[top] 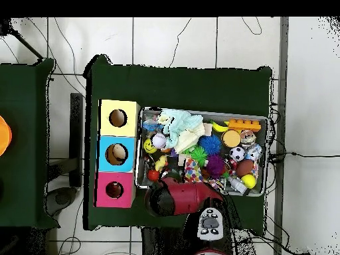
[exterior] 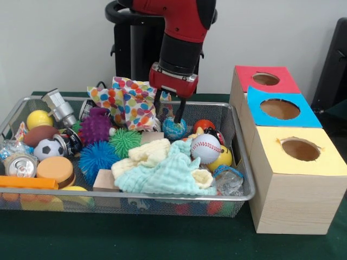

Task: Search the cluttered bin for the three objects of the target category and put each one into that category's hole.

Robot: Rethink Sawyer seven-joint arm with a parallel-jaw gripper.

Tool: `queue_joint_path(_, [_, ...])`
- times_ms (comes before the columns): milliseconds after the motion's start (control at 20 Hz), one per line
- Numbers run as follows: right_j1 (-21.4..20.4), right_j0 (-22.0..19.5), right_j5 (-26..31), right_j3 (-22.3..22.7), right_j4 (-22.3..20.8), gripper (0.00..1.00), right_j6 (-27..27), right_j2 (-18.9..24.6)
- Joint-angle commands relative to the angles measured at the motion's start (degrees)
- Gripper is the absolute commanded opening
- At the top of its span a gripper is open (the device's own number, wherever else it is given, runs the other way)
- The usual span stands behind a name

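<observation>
The red and black arm's hand (exterior: 174,115) hangs low in the wire mesh bin (exterior: 238,157), its dark fingers open around the small blue-green globe ball (exterior: 174,129) beside the stitched white baseball (exterior: 205,148), probably bound for a wooden box's hole (exterior: 280,109).

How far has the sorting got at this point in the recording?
Nothing looks sorted yet: the baseball, soccer ball and yellow ball lie in the wire mesh bin. The gripper is down at a blue-green globe ball. No drops into the three-hole wooden box show.
</observation>
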Motion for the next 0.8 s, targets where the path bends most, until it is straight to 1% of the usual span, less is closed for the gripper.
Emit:
queue_joint_path(50, [-1.7,-0.3,6.3,3.4,4.9,1.0,7.3,5.5])
queue_joint_path(150, [-2.1,0.6,6.2,3.9,5.7,1.0,7.7,5.4])
queue_joint_path(350, [-1.5,1.5,4.9,4.3,7.2,1.0,8.4,5.9])
queue_joint_path(550, [-1.4,2.8,4.6,4.0,9.0,1.0,8.6,6.2])
queue_joint_path(800, [-0.9,3.2,3.5,3.7,10.7,1.0,8.5,7.3])
